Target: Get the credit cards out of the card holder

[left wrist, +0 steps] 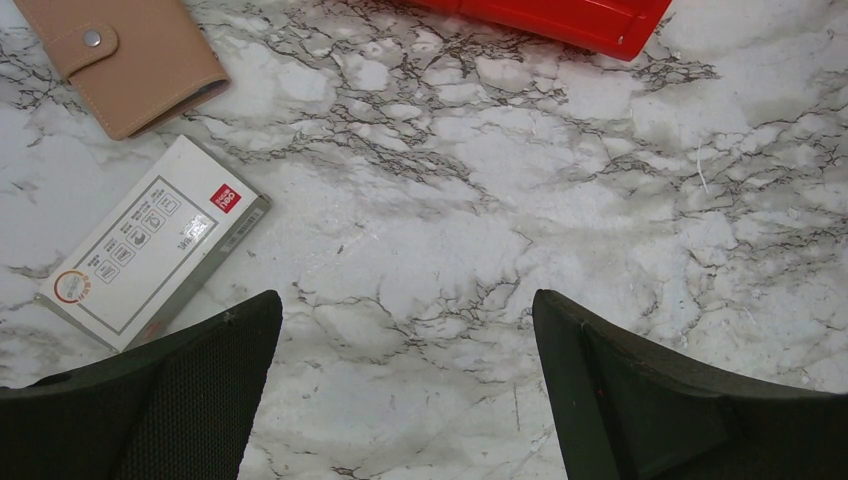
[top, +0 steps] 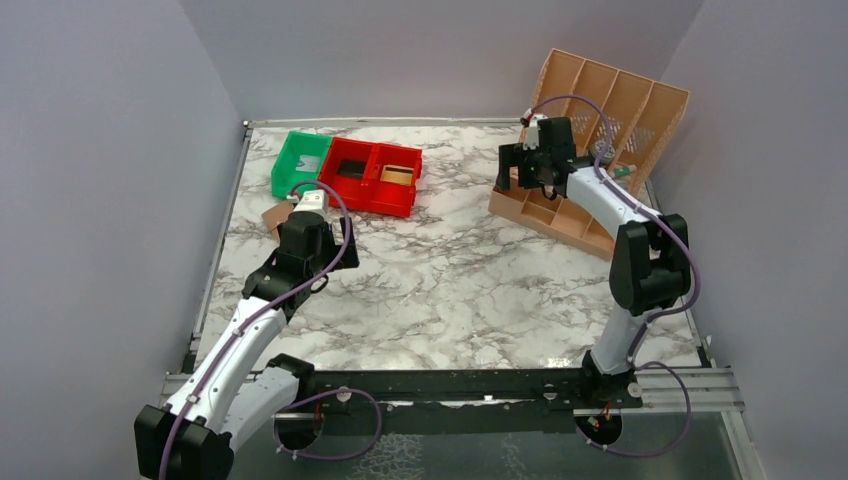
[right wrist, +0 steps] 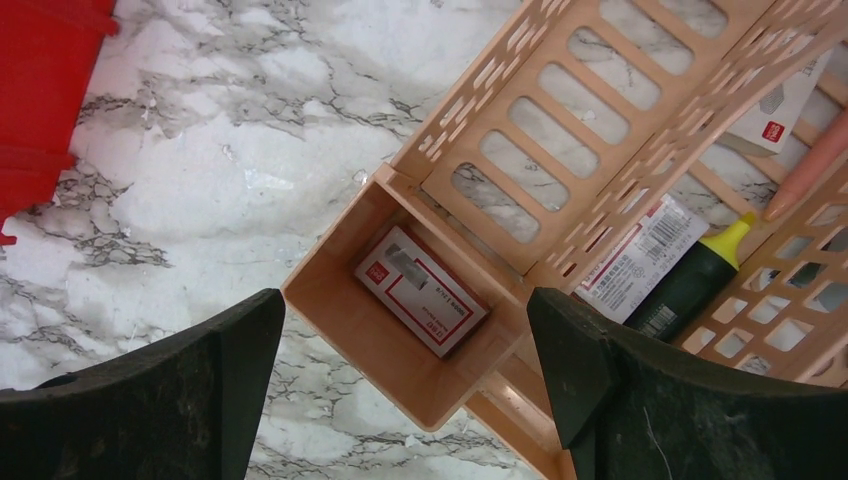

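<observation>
The card holder [left wrist: 125, 60] is a flat brownish-pink wallet lying folded on the marble, its snap tab fastened; in the top view a corner of the card holder [top: 271, 216] shows left of my left arm. No credit cards show at it. My left gripper [left wrist: 405, 300] hangs open over bare marble, below and right of the holder, and in the top view the left gripper [top: 303, 207] is near the table's left side. My right gripper [right wrist: 405, 300] is open above a compartment of the peach organizer [right wrist: 400, 370]; the right gripper [top: 527, 178] is far from the holder.
A white labelled box [left wrist: 150, 255] lies just below the holder. A red bin [top: 372, 175] holds a dark flat thing and a yellow-brown flat thing; I cannot tell what they are. A green bin [top: 300, 160] stands beside it. The organizer holds a small red-and-white box [right wrist: 420, 290] and a highlighter [right wrist: 690, 285].
</observation>
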Action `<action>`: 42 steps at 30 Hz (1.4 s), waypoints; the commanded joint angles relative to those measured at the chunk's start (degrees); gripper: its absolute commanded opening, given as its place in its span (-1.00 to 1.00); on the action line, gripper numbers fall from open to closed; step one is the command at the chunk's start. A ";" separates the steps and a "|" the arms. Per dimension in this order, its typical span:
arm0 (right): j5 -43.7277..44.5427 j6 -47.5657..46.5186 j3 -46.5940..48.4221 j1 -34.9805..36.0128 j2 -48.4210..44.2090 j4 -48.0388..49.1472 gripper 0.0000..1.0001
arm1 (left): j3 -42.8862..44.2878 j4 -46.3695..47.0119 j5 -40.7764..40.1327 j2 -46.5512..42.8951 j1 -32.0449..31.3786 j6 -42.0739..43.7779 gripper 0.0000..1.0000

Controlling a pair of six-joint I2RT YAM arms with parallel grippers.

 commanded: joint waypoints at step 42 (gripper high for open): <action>-33.73 16.36 -28.92 -0.34 -27.96 10.88 0.91 | 5.54 13.45 -4.46 37.27 16.11 -22.22 0.99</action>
